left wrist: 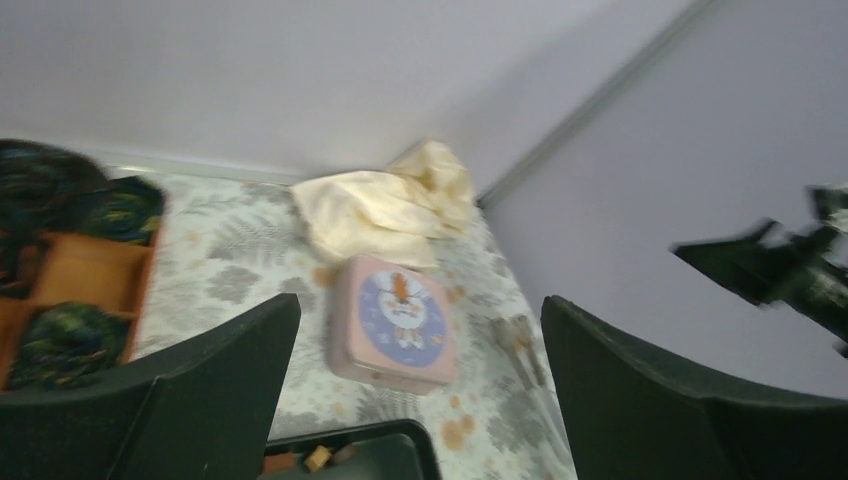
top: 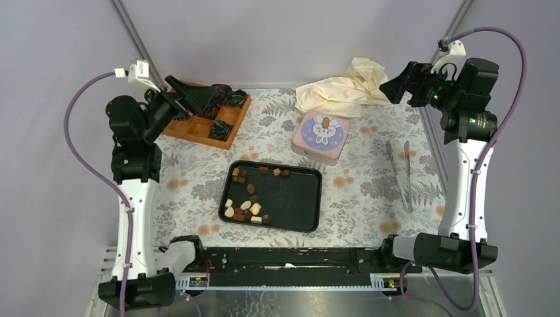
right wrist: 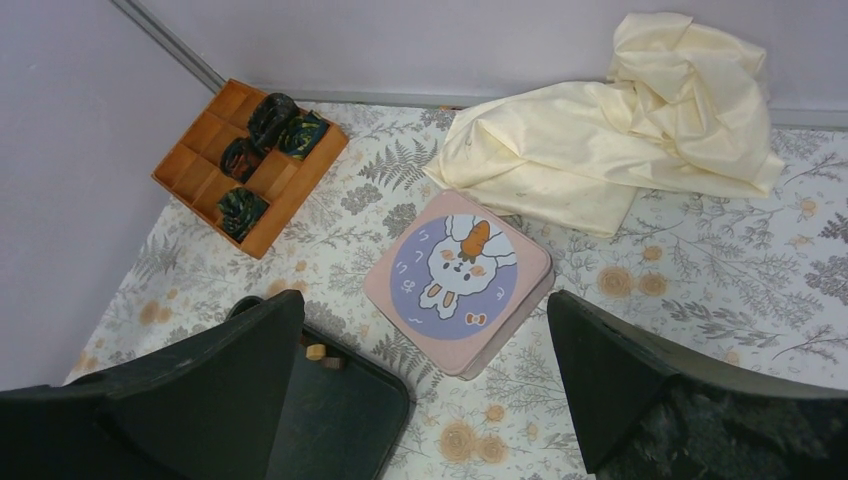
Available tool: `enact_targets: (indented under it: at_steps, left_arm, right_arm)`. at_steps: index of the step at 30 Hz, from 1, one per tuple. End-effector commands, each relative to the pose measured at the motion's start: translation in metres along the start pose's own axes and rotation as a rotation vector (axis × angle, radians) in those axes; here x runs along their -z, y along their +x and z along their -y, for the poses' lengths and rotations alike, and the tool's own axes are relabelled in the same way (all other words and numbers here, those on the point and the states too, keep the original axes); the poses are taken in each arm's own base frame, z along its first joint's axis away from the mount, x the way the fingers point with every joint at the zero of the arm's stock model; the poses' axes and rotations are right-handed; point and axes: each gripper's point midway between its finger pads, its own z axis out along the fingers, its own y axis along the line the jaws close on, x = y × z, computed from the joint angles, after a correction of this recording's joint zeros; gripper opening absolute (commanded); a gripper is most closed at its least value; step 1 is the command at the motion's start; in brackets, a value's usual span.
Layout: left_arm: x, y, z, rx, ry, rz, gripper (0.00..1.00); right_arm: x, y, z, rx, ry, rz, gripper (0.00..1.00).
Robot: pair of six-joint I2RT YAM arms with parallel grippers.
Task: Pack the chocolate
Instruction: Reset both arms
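Note:
The chocolate (top: 245,201), small dark brown, light brown and cream pieces, lies scattered on the left half of a black tray (top: 294,198) at the table's middle front. A few pieces show in the left wrist view (left wrist: 318,458) and the right wrist view (right wrist: 316,352). My left gripper (top: 191,98) hangs open and empty over the wooden compartment box (top: 198,125) at the back left; its jaws (left wrist: 420,300) stand wide. My right gripper (top: 396,84) is raised at the back right, open and empty (right wrist: 425,296), looking down on the pink tin (right wrist: 460,280).
The pink rabbit tin (top: 321,135) stands closed behind the tray. A crumpled cream cloth (top: 343,89) lies at the back. Metal tongs (top: 401,173) lie on the right. Dark paper cups (top: 220,129) sit in some of the wooden box's compartments.

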Motion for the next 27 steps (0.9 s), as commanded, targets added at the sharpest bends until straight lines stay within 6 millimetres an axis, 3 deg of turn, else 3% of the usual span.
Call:
enact_targets:
  at_steps: [1,6,10,12,14,16,19,21,27]
  left_arm:
    - [0.011,-0.011,0.062,0.008,0.342,0.056,0.99]
    - [0.005,-0.009,0.06,0.051,0.344,0.03,0.99]
    - [0.022,-0.013,0.094,0.085,0.549,0.038,0.99]
    - [0.025,-0.017,0.101,0.085,0.596,0.058,0.99]
    - [0.012,-0.021,0.084,0.092,0.465,0.06,0.99]
    - [-0.002,-0.018,0.041,0.024,0.204,0.039,0.99]
    - [0.001,-0.018,-0.006,-0.024,-0.087,0.029,0.99]
    - [0.007,-0.019,-0.011,-0.049,-0.129,0.036,0.99]
    - [0.008,-0.02,0.013,-0.048,0.007,0.07,0.99]
  right_arm:
    - [0.0,-0.018,-0.001,-0.045,0.025,0.07,1.0]
    - [0.004,-0.023,0.006,-0.102,0.095,0.091,1.0]
    - [0.006,-0.023,0.009,-0.114,0.118,0.099,1.0]
    - [0.005,-0.023,0.011,-0.123,0.123,0.104,1.0]
    - [0.005,-0.025,0.01,-0.124,0.124,0.109,1.0]
    - [0.007,-0.027,0.01,-0.122,0.129,0.114,1.0]
    - [0.009,-0.03,0.012,-0.116,0.148,0.121,1.0]
    - [0.009,-0.031,0.013,-0.11,0.154,0.125,1.0]
    - [0.008,-0.033,0.011,-0.109,0.14,0.12,1.0]
